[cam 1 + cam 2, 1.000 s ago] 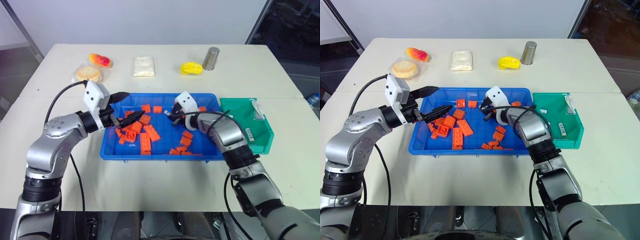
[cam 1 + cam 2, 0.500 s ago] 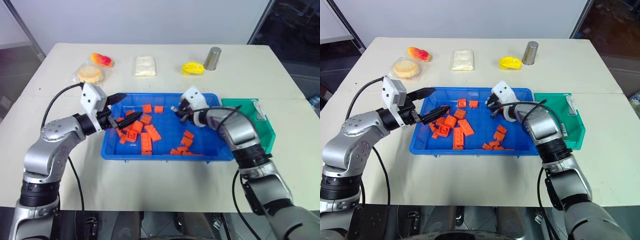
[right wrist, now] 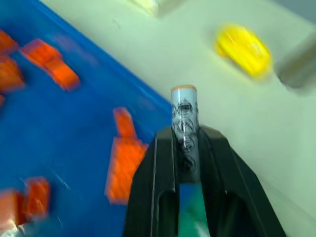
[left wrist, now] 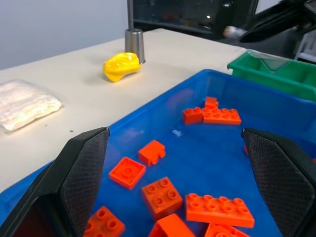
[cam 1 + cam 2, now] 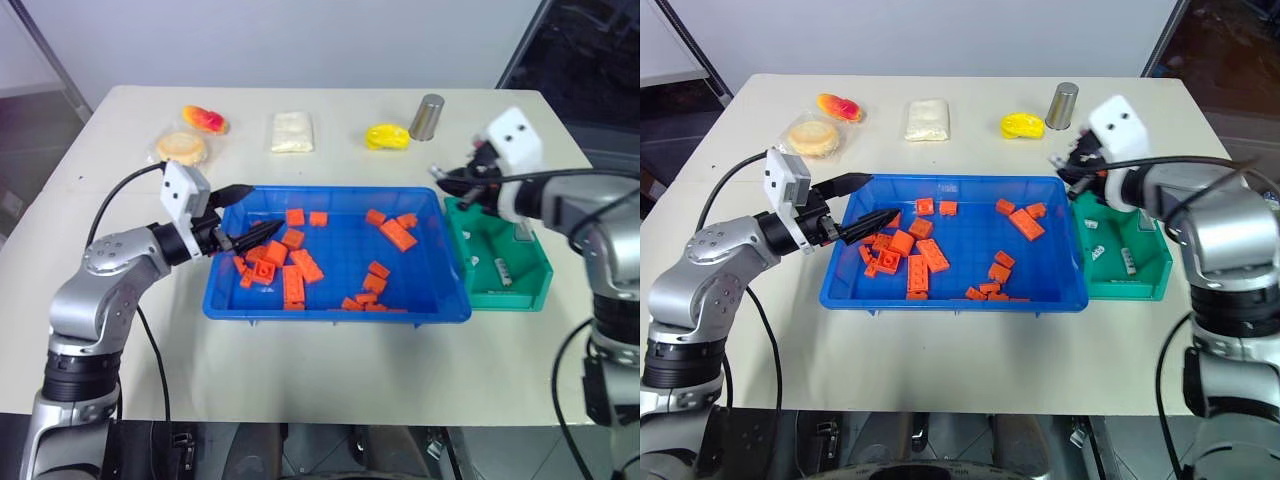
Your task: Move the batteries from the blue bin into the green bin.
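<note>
The right gripper (image 5: 1068, 166) has swung from over the blue bin (image 5: 952, 292) to above the green bin (image 5: 1127, 288), clamped on a battery (image 3: 184, 128). Two small pale pieces, probably batteries, lie inside the green bin. The left gripper (image 5: 868, 201) hovers with fingers apart over the orange bricks (image 5: 908, 250).

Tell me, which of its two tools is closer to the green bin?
The right. The right tool, gripping a battery, hangs over the green bin's far left corner. The left tool is across the blue bin, over its far-left end.
</note>
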Action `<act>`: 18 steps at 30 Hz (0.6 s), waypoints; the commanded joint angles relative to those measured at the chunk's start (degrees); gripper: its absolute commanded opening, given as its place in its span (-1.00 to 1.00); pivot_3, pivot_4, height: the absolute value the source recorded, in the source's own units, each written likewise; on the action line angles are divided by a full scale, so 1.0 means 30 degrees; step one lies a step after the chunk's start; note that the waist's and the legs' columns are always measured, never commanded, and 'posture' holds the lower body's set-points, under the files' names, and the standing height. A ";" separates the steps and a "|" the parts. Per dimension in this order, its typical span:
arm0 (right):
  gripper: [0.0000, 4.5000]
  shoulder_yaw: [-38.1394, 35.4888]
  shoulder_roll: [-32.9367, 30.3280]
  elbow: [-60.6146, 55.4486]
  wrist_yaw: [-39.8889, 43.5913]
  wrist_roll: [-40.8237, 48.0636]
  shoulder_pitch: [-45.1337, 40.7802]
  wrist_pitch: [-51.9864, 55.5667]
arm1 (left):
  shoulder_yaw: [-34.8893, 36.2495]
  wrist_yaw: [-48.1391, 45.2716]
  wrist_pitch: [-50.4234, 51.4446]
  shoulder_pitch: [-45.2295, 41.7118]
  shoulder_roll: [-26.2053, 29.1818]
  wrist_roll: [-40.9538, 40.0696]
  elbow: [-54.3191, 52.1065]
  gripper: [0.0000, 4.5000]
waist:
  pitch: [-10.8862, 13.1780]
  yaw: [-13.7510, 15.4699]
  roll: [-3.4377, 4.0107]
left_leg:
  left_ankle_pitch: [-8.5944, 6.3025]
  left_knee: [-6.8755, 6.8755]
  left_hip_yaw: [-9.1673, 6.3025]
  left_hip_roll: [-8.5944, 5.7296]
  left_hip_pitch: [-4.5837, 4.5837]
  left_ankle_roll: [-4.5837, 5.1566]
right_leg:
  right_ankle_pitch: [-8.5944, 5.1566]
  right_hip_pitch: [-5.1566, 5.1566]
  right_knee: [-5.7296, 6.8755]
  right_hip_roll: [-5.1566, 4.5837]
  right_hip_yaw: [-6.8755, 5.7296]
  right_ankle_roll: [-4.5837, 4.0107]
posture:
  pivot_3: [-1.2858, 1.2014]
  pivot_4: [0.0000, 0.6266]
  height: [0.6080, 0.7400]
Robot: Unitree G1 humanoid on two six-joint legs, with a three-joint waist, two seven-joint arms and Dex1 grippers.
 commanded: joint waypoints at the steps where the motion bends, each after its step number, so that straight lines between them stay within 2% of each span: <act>1: -0.96 -0.1545 -0.1320 -0.0770 0.0109 0.0230 0.1091 -0.0010 | -0.0083 -0.0433 -0.0573 -0.0683 0.0129 0.0177 0.0269 1.00 | 0.0000 -0.0009 0.0000 | 0.0000 0.0001 0.0006 -0.0001 -0.0002 0.0000 | 0.0000 -0.0002 -0.0001 -0.0004 0.0004 0.0001 | 0.03 -0.52 1.00; 6: -0.96 -0.3148 -0.2489 -0.1427 0.0211 0.0625 0.3180 0.0471 | -0.0288 -0.0684 -0.0825 -0.0899 -0.0024 0.0377 0.0699 1.00 | 0.0000 -0.0087 0.0001 | 0.0000 0.0000 0.0008 0.0003 0.0002 0.0001 | 0.0000 -0.0004 0.0003 0.0005 0.0007 0.0002 | 0.03 -0.52 1.00; 12: -0.96 -0.3512 -0.2447 -0.1575 0.0327 0.1310 0.5025 0.0227 | -0.0559 -0.0695 -0.0969 -0.0896 -0.0262 0.0528 0.0883 1.00 | 0.0000 -0.0068 0.0000 | 0.0000 0.0007 0.0008 0.0006 0.0004 0.0001 | 0.0001 0.0001 0.0004 0.0009 0.0009 0.0003 | 0.03 -0.52 1.00; 18: 0.34 -0.3215 -0.2061 -0.0795 0.0129 0.1534 0.5454 -0.0694 | -0.0612 -0.0585 -0.0887 -0.1166 -0.0423 0.0659 0.1126 1.00 | 0.0000 -0.0061 0.0000 | 0.0000 0.0010 0.0009 0.0005 0.0005 0.0001 | 0.0001 0.0001 0.0005 0.0010 0.0010 0.0003 | 0.03 -0.52 1.00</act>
